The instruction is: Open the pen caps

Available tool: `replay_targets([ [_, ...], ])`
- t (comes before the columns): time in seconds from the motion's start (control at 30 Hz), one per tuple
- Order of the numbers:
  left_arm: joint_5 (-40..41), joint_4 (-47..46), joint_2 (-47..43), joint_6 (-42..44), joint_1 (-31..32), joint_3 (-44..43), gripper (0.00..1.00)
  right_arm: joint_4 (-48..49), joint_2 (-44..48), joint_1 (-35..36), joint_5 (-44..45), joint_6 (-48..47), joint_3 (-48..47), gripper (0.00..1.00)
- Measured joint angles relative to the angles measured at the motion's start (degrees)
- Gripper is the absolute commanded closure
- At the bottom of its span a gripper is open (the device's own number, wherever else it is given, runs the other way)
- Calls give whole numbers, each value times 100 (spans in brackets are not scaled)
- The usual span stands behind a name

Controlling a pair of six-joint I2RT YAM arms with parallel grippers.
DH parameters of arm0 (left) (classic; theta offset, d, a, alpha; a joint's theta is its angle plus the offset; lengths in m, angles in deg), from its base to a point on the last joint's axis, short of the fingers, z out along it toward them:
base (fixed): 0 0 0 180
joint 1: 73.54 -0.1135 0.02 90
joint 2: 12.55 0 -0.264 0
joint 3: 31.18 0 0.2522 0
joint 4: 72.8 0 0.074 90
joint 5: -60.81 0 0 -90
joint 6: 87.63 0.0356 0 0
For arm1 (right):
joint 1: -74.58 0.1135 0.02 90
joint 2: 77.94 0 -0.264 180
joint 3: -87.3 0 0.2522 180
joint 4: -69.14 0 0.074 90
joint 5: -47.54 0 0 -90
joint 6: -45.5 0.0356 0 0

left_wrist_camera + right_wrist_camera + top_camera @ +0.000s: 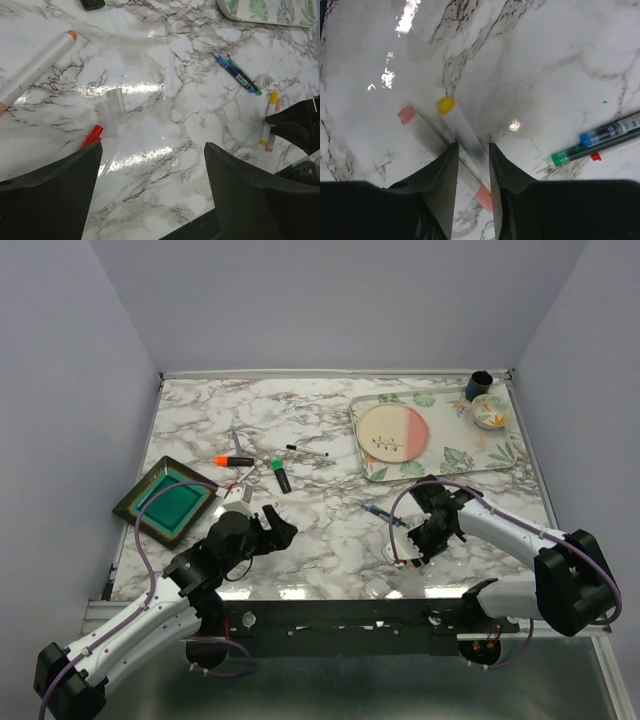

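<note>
marble table (300, 420) | right end effector (472, 146) straddles pen (461, 123) | yellow cap (445, 105) on

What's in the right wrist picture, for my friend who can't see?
The right gripper straddles a white pen with a yellow cap on a marble table. A pink-capped pen lies beside it; a blue pen and a green pen lie farther right.

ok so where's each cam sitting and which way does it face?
Top external: above and behind the bases, looking down across the marble table; both arms, left gripper and right gripper show.
Left wrist: on the left wrist, angled down at the table; its wide-open fingers frame the bottom.
Right wrist: on the right wrist, looking steeply down; its jaws flank the yellow-capped marker.
Shared: both wrist views show that marker and the blue and green pens.
</note>
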Motion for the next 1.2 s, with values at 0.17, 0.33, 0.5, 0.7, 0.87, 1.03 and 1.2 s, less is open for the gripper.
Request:
replay_targets([
  [0.17, -13, 9, -55, -22, 0, 35, 9, 76, -92, 157, 120, -22, 50, 69],
  [0.33, -24, 17, -81, -26, 0, 35, 9, 90, -125, 221, 190, -31, 46, 78],
  [0.5, -90, 20, -153, -55, 0, 37, 8, 254, -151, 227, 216, -81, 24, 93],
  [0.7, -599, -422, -367, -79, 0, 131, 3, 754, -24, 229, 111, 55, 35, 99],
  [0.87, -1104, -1279, -310, -111, 0, 155, 3, 1003, 638, 149, -286, 638, -164, 99],
  [1.03, -1615, -2212, 444, -122, 0, 44, 3, 1036, 1519, -413, -1110, 1744, -743, 99],
  [1.2, -1849, -3112, 1576, -28, 153, -306, 3, 2031, 1989, -1108, -1709, 4653, -1069, 99],
])
